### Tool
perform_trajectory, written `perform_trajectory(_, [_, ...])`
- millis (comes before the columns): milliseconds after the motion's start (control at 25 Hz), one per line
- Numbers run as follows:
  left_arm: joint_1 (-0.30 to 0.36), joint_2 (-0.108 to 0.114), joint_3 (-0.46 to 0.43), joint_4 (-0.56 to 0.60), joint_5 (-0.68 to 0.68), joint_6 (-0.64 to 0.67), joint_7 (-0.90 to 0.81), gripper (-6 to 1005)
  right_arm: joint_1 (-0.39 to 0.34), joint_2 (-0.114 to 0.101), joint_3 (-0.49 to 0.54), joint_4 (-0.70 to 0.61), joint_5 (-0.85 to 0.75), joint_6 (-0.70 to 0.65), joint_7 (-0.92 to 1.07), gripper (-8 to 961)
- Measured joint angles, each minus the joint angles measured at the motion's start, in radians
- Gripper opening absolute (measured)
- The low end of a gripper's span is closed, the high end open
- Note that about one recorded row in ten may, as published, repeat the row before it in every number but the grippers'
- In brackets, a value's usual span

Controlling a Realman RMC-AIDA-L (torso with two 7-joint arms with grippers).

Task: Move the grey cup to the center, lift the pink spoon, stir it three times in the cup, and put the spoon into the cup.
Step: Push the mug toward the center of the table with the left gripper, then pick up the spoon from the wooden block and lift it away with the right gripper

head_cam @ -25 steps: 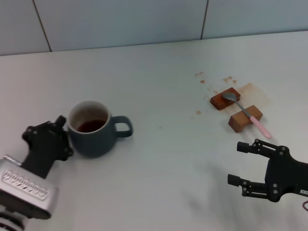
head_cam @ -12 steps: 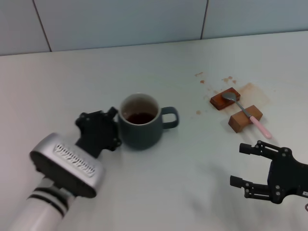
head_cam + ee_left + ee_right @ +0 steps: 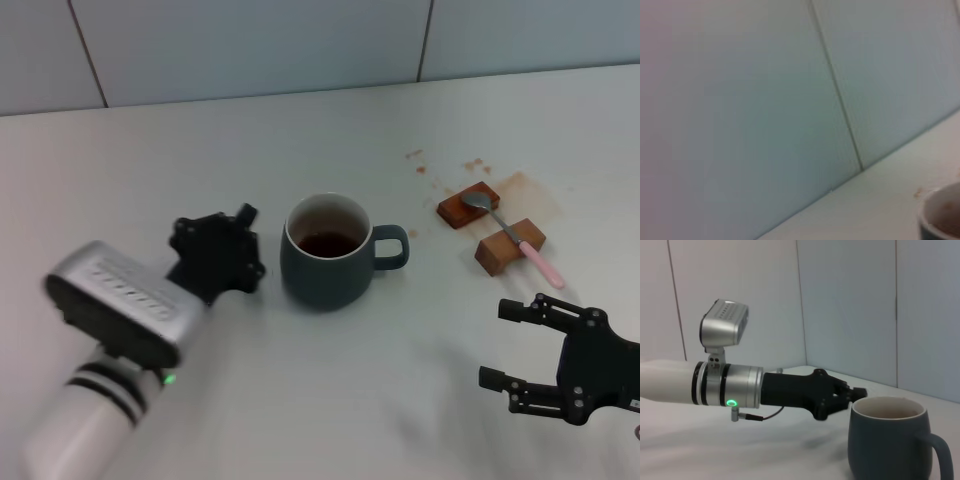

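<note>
**Cup pushed to centre, spoon not yet touched**

Moved since the earlier frames: grey cup (image 3: 332, 252) has slid right from the left part of the table (image 3: 330, 400) to about the middle, and the left gripper (image 3: 222, 252) came along with it. Left gripper now sits just left of the cup; contact with the cup wall is unclear in the head view, and the right wrist view suggests its tips are near the rim (image 3: 888, 408), maybe a small gap. Its fingers are pressed together. Cup stands upright, handle pointing right, dark liquid inside.

Right gripper (image 3: 520, 347) hangs near the right front, fingers spread, holding nothing, barely shifted compared with a second ago. Pink spoon (image 3: 513, 236) lies unmoved across two wooden blocks (image 3: 468, 204) at far right, bowl on the farther block, pink handle end toward the near side. Brown stains around the blocks.

Progress: first step looks done or nearly done, cup is roughly central. Left: lift the spoon, three stirs, drop spoon in cup. Likely next is the right arm reaching for the spoon handle.
</note>
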Motion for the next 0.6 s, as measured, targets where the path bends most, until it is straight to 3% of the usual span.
perform_trajectory(80, [0.022,0.011,-0.008,0.097,0.124,0.049,-0.216,-2,0.000,-0.001,0.000,0.000,0.000,0.000,0.000,817])
perform_trajectory(160, [0.022,0.011,-0.008,0.097,0.124,0.049,-0.216,-1,-0.001,-0.003,0.000,-0.001,0.000,0.000,0.000,817])
perform_trajectory(200, [0.030,0.013,-0.008,0.152,0.188,0.084,-0.318,-1,-0.002,-0.005,0.002,-0.001,0.000,0.000,0.000,817])
perform_trajectory(240, [0.047,0.014,-0.006,0.309,0.331,0.194,-0.569,-1,-0.002,-0.005,0.002,-0.001,0.000,0.000,0.000,817])
perform_trajectory(360, [0.061,0.013,-0.001,0.395,0.396,0.268,-0.677,-1,-0.005,-0.008,0.006,0.000,0.002,0.000,0.000,817])
perform_trajectory(400, [0.090,0.016,0.001,0.505,0.478,0.393,-0.799,-1,-0.008,-0.009,0.006,0.002,0.005,0.001,0.000,817])
perform_trajectory(520, [0.120,0.028,0.003,0.633,0.561,0.555,-0.969,-1,-0.012,-0.010,0.012,0.002,0.008,0.002,0.000,816])
perform_trajectory(600, [0.120,0.028,0.003,0.633,0.561,0.555,-0.969,-1,-0.015,-0.010,0.025,0.004,0.009,0.001,0.000,816])
